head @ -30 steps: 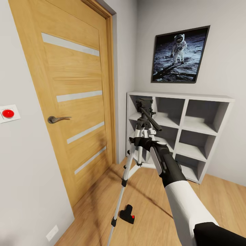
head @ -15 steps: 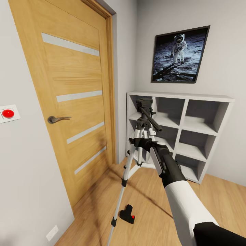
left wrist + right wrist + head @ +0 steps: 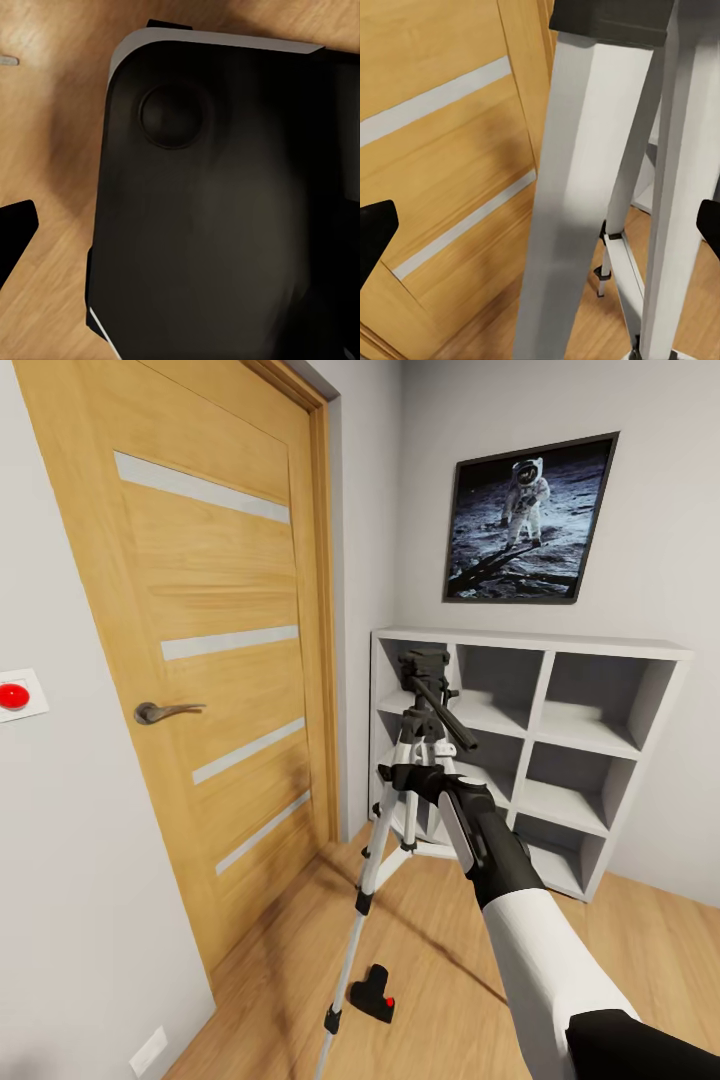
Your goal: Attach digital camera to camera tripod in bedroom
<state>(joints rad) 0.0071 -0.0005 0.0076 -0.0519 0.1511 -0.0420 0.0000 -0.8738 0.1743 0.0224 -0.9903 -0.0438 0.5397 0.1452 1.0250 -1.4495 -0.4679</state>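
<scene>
- Looking out from the head view, the camera tripod (image 3: 412, 760) stands on the light wood floor (image 3: 620, 950) of the bedroom, just in front of the white cube shelving (image 3: 560, 740) and to the right of the oak door (image 3: 200, 640).
- The right arm reaches forward to the tripod, and the right end effector (image 3: 398, 775) sits at the upper legs just below the tripod's black head; whether it grips a leg cannot be told from here.
- The digital camera (image 3: 374, 993) lies on the floor near the foot of the tripod's front leg, its red dot facing right.
- A framed astronaut picture (image 3: 525, 520) hangs on the wall above the shelving, and a red button plate (image 3: 14, 695) is on the wall left of the door.
- From the left wrist view, a dark rounded robot part (image 3: 225, 210) is seen over the wood floor; one black fingertip (image 3: 15, 229) of the left end effector shows at the edge, so its state cannot be told.
- From the right wrist view, two silver tripod legs (image 3: 585, 195) stand close between the black fingertips (image 3: 373, 229), which sit wide apart at either edge without touching the legs: the end effector is open.
</scene>
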